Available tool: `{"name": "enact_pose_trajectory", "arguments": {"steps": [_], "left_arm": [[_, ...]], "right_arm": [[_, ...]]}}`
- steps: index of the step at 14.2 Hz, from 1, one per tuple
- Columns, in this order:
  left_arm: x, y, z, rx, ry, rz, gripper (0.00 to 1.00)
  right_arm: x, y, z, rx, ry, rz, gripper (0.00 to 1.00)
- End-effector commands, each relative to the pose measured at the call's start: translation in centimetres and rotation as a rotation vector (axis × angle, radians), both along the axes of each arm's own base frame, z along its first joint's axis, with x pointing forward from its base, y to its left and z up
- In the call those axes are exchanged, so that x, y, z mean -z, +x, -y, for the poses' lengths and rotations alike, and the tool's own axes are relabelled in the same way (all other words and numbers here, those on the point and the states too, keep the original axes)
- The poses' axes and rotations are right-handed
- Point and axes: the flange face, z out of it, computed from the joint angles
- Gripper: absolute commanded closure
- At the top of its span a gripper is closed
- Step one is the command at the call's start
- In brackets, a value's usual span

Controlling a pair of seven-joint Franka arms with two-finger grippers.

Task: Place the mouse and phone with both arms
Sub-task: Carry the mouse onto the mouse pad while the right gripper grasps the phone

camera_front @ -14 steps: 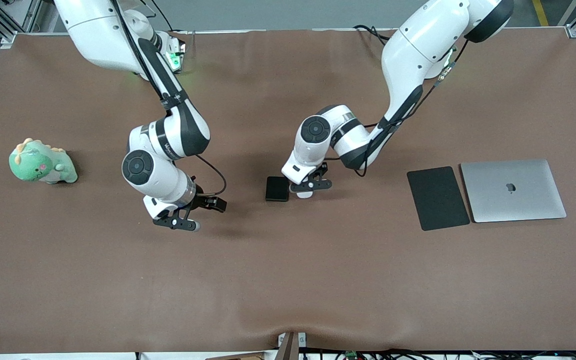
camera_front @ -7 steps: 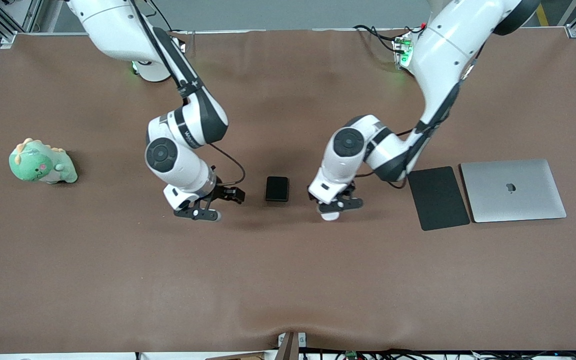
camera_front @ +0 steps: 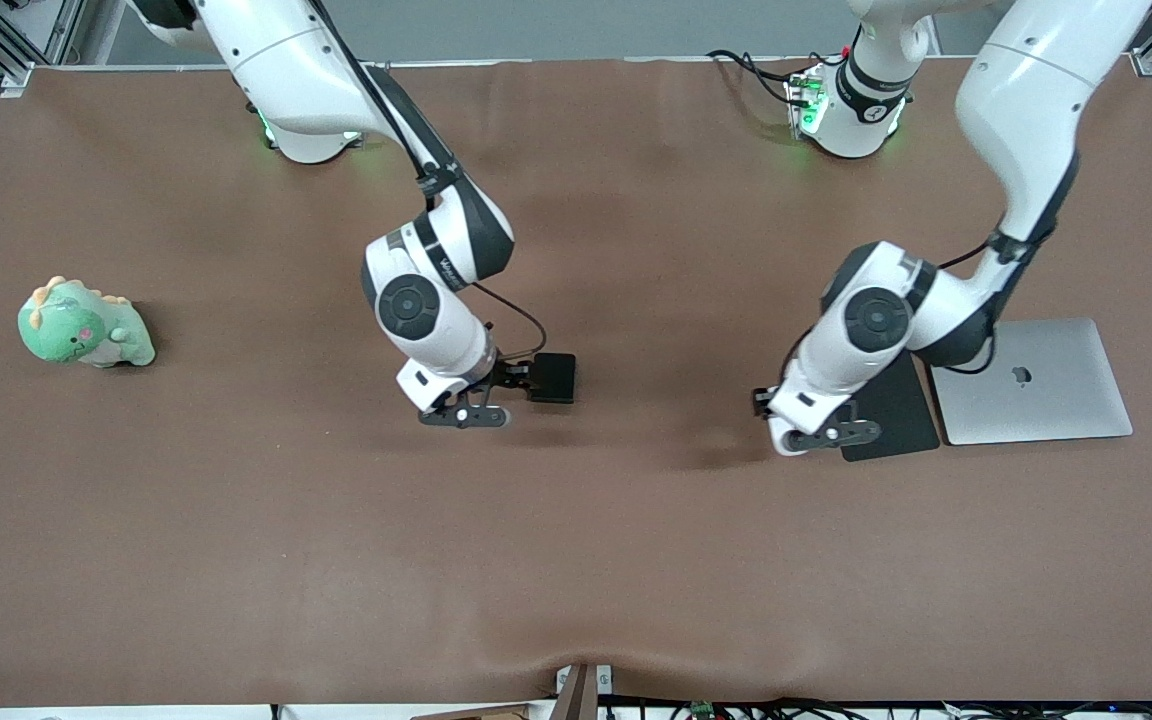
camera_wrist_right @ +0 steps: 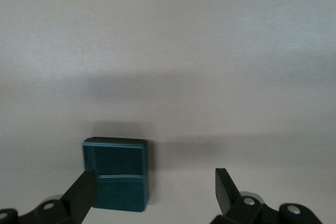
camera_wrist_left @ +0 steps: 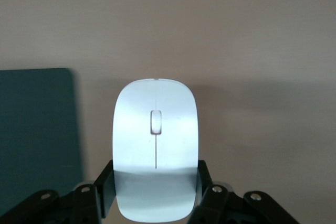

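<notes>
My left tool [camera_front: 824,437] is clamped on the mouse [camera_wrist_left: 156,129], the two fingers pinching its narrow sides near the back end so the white shell sticks out level ahead of them. I hold it that way so it can go down flat on its belly. In the front view it hangs in the mid-height band of the frame, over bare counter just left of the black mouse pad [camera_front: 898,408], which lies flush beside the closed laptop [camera_front: 1036,385]. That pad looks to me like the natural home for a mouse.

My right tool [camera_front: 464,416] is spread wide and empty, near the centre of the frame, low over the counter [camera_front: 576,560]. The phone [camera_front: 553,377] lies flat on the counter just beside it. In the right wrist view the phone sits in front of one finger [camera_wrist_right: 84,190], not centred in the gap, so I judge I must shift sideways before closing.
</notes>
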Motion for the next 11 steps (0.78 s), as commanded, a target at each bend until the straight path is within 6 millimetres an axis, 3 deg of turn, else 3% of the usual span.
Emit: {"name": "enact_pose_trajectory", "arguments": {"steps": [1, 5, 11], "left_arm": [[-0.6, -2.1, -4.5, 0.06, 0.056, -0.024, 0.63], [0.0, -3.4, -10.3, 0.136, 0.076, -0.058, 0.61], [2.4, -4.9, -14.0, 0.145, 0.028, -0.028, 0.62]], "right_arm": [[0.7, -0.6, -3.8, 0.05, -0.005, -0.001, 0.0], [2.5, -1.1, -5.7, 0.004, -0.054, 0.023, 0.0], [4.7, -1.5, -6.8, 0.069, -0.071, 0.011, 0.0]]}}
